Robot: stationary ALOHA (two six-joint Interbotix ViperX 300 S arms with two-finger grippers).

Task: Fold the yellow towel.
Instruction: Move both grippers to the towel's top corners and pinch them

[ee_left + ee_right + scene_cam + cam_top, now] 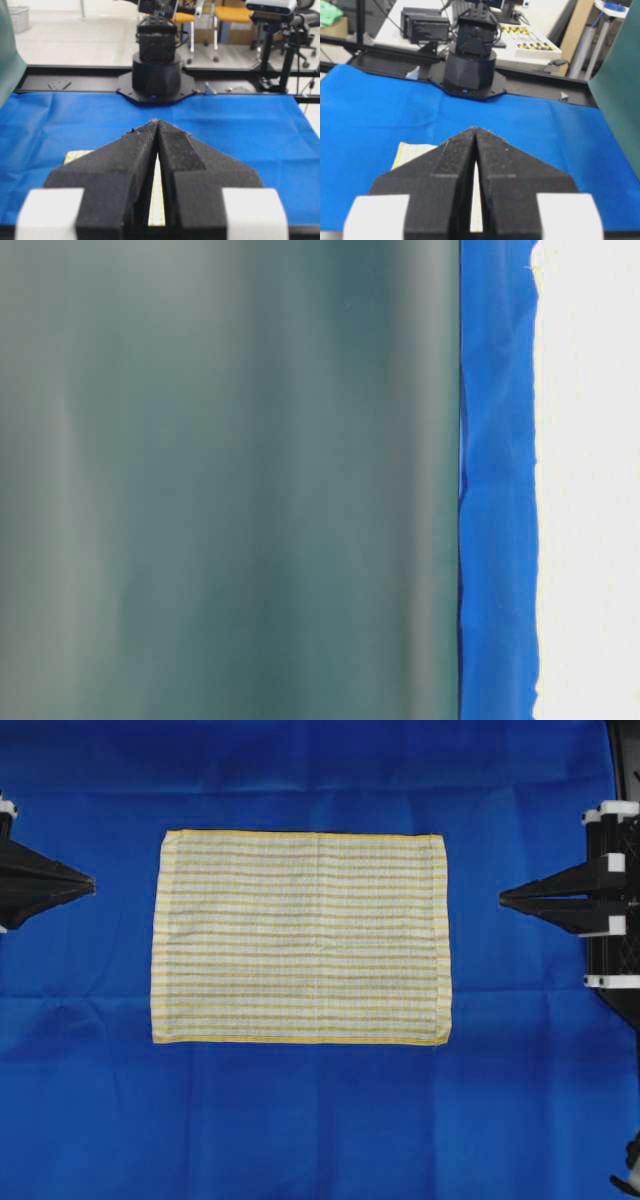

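Yellow-striped, the yellow towel (301, 938) lies flat and unfolded mid-counter on the blue tablecloth (320, 1120) overhead; every fold is left to do, both hands apart from it. Table-level shows only a green sheet (230, 480), a blue strip and the pale towel's edge. Left hand (157, 125) is closed, empty. Right hand (475, 131) likewise; lab clutter behind.

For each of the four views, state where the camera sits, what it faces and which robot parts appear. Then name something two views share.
Overhead exterior: above the table, looking straight down at the flat yellow towel on the blue tablecloth; left tool and right tool at the sides.
Table-level exterior: only a blurred green sheet, a blue strip and the pale towel at the right.
Left wrist: behind its shut tool, facing the opposite arm's base.
Right wrist: the mirror view.
Shared: both wrist views show the towel and tablecloth.
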